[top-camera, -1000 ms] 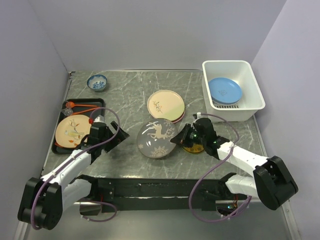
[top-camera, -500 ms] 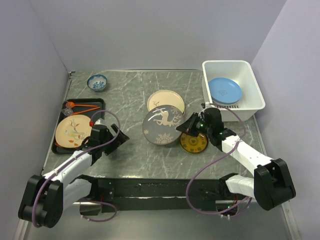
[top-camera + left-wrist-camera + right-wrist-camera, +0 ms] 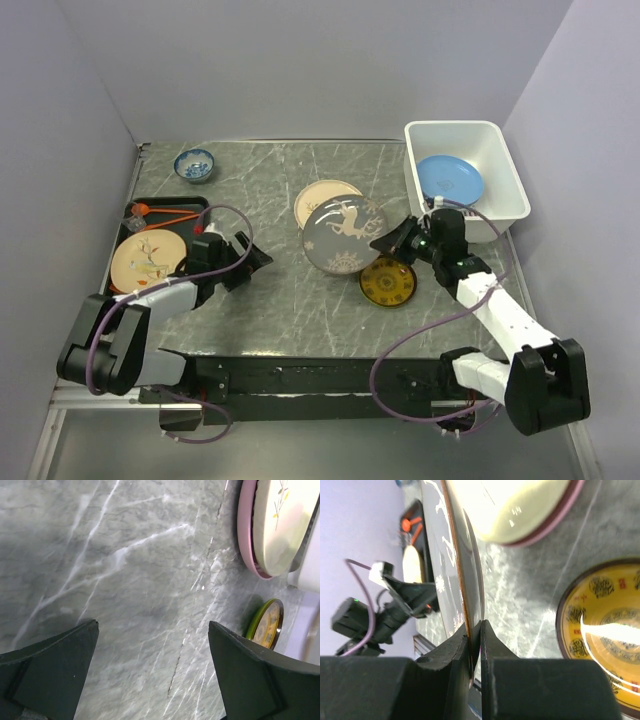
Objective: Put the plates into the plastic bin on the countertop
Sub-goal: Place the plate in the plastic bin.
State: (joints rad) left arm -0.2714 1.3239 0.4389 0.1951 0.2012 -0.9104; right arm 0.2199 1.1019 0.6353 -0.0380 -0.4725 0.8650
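**A:** From above, what does the right side have hold of?

**B:** The right gripper point(image 3: 396, 240) is pinched on the rim of the grey plate point(image 3: 343, 235). The plate hangs tilted, its far edge overlapping the cream plate point(image 3: 318, 198). The small yellow plate point(image 3: 389, 282) lies flat on the counter point(image 3: 260, 185) just below the wrist.

**A:** And the bin?

**B:** The bin point(image 3: 500, 160) sits in the far right corner with one blue plate point(image 3: 450, 180) lying in it. The grey plate is near its left wall, outside it.

**A:** The other arm?

**B:** The left gripper point(image 3: 247, 262) is spread wide with nothing in it, just beside the black tray point(image 3: 120, 235), which carries an orange plate point(image 3: 148, 262). A small bowl point(image 3: 194, 163) stands at the far left.

**A:** What does the left wrist camera give?

**B:** Two fingers point(image 3: 55, 675) spread far apart over bare counter, with nothing between them. At upper right the cream plate point(image 3: 280, 525) is stacked on a pink plate point(image 3: 246, 535), and the yellow plate point(image 3: 265, 625) shows lower down.

**A:** And the right wrist?

**B:** The fingers point(image 3: 492, 655) are almost together, clamping the grey plate point(image 3: 452, 555), which is seen edge-on and clear of the counter. Beyond it is the cream plate on the pink one, and the yellow plate point(image 3: 600, 645) lies to the right.
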